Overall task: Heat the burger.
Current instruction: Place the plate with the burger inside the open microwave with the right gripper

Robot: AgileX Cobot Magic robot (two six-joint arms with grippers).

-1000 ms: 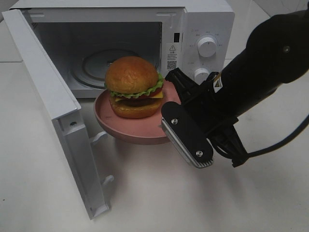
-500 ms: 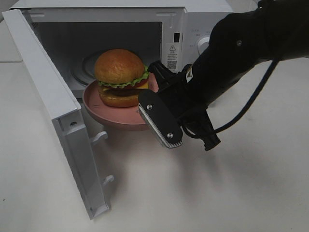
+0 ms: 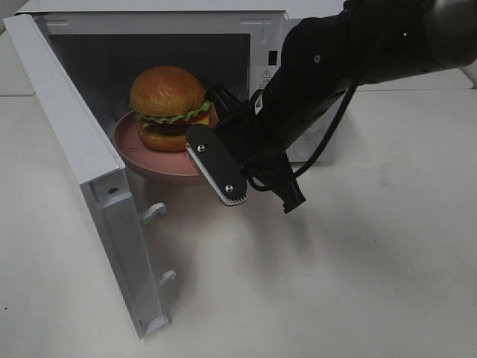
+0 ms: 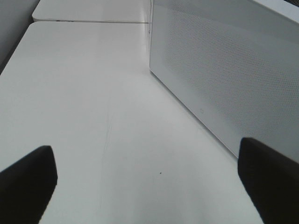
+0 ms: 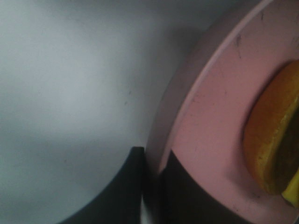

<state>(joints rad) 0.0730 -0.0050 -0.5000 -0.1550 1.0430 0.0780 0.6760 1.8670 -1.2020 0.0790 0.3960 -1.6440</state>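
Note:
The burger point(image 3: 168, 104), with its golden bun, lettuce and cheese, sits upright on a round pink plate point(image 3: 141, 160). My right gripper point(image 3: 209, 123) is shut on the plate's right rim and holds it at the mouth of the open microwave point(image 3: 313, 22), partly inside the cavity. In the right wrist view the dark fingers point(image 5: 133, 186) pinch the pink plate point(image 5: 210, 116) at its rim, with the burger point(image 5: 273, 144) at the frame's edge. My left gripper point(image 4: 149, 186) is open over bare table beside the microwave door point(image 4: 224, 70) and holds nothing.
The microwave door point(image 3: 82, 164) stands swung open at the left, its latch hooks point(image 3: 153, 212) pointing right. My right arm point(image 3: 335, 67) covers the control panel. White table point(image 3: 335, 283) spreads in front.
My right gripper has carried the plate and burger left and back, from in front of the microwave into its opening. The left gripper has not changed.

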